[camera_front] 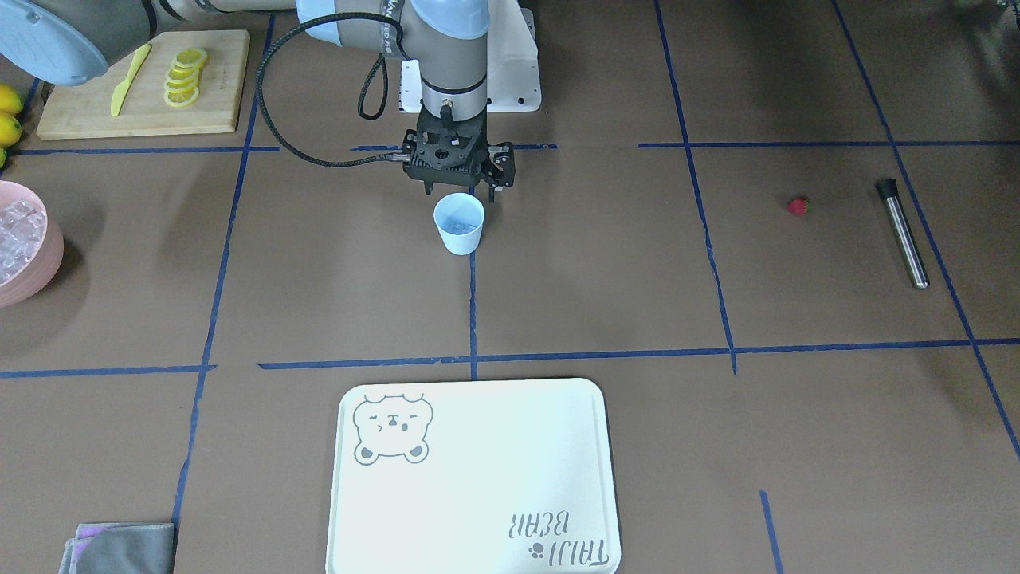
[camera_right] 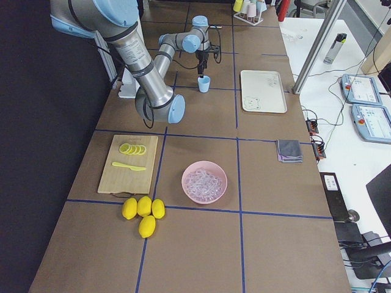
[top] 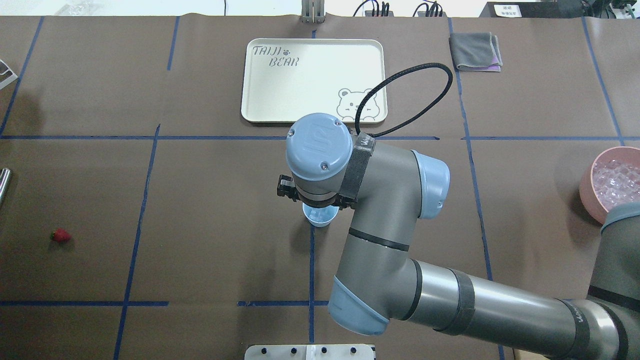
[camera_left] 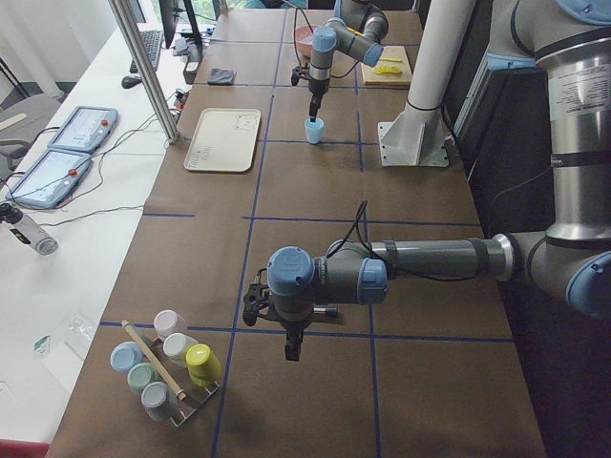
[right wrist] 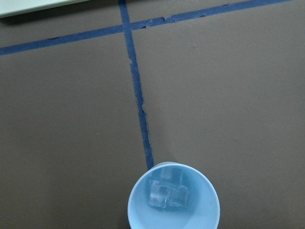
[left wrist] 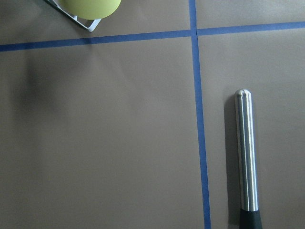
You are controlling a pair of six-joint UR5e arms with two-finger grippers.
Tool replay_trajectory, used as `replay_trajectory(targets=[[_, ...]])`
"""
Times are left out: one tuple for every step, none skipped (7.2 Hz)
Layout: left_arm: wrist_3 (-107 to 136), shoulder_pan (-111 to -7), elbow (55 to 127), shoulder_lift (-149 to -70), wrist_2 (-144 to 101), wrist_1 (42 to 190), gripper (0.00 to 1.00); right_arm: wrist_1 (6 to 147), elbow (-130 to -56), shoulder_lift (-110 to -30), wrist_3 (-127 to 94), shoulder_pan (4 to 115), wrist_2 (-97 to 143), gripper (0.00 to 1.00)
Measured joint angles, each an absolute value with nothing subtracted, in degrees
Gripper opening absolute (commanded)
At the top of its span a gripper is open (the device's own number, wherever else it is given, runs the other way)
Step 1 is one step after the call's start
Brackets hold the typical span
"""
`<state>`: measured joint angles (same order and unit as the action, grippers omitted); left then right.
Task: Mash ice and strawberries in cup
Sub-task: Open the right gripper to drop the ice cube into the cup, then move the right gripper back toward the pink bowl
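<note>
The light blue cup [camera_front: 460,239] stands at mid-table with a few clear ice cubes [right wrist: 167,193] inside; it also shows in the right wrist view [right wrist: 205,210]. My right gripper [camera_front: 460,191] hangs open and empty just above the cup's rim. The red strawberry [camera_front: 797,206] lies alone on the table on my left side, also seen from overhead [top: 60,235]. My left gripper [camera_left: 289,351] points down near a steel muddler [left wrist: 247,152]; I cannot tell if it is open or shut.
A pink bowl [camera_front: 48,263] of ice and a cutting board [camera_front: 215,88] with lemon slices sit at my right. A white tray [camera_front: 474,494] lies beyond the cup. The muddler [camera_front: 903,233] lies near the strawberry. A rack of cups [camera_left: 162,367] stands at my far left.
</note>
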<state>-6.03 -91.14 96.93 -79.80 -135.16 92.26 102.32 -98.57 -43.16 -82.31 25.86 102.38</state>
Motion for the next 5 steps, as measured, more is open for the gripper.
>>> replay_trajectory(targets=[[-6.0,-91.1,96.8,-79.9,-135.1,92.2,1.00,102.4,-98.6,-43.2,-80.5,28.4,104.1,0.99],[-5.9,-91.1,96.7,-80.1,-135.0,92.2,1.00,102.5,-98.7,-43.7,-77.3,32.2,107.4,0.99],[-5.7,-91.0,96.7,-80.3,-134.9,91.9,1.00,102.5,-98.6,-44.7,-72.5,36.4,110.9,0.99],[-5.6,-90.9,96.7,-80.6,-134.8,91.7,1.00,102.6,-98.6,-46.5,-66.7,40.8,114.6,0.99],[-5.5,-90.8,96.6,-81.0,-134.7,91.6,1.00,102.6,-98.9,-49.4,-59.7,45.7,118.2,0.99]])
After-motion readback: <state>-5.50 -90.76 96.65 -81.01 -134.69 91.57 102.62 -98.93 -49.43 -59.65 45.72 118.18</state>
